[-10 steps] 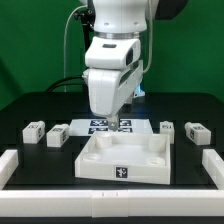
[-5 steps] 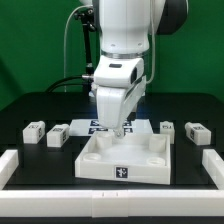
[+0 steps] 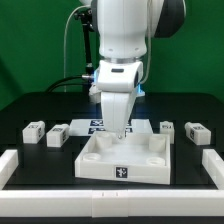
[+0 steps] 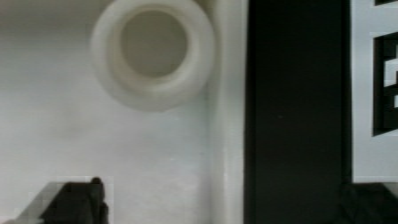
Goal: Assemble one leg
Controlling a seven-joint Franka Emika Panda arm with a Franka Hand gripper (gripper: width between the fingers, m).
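Observation:
Several legs, small white blocks with marker tags, lie on the black table: two on the exterior view's left (image 3: 34, 131) (image 3: 58, 134) and two on the right (image 3: 167, 129) (image 3: 195, 131). My gripper (image 3: 118, 131) hangs over the back rim of the large white tray (image 3: 150, 160), apart from every leg. In the wrist view my gripper (image 4: 219, 205) is open and empty, with two dark fingertips (image 4: 75, 200) showing, one over the white tray surface (image 4: 107, 140). A round raised socket (image 4: 151, 48) of the tray lies ahead of the fingers. No leg shows in the wrist view.
The marker board (image 3: 92, 125) lies behind the tray, partly hidden by the arm; its tag edge shows in the wrist view (image 4: 379, 90). White rails stand at the left (image 3: 8, 166), right (image 3: 213, 161) and front (image 3: 110, 206) of the table.
The arm has shifted slightly to the exterior view's right and lowered a little toward the tray's back rim. The legs and tray have not moved.

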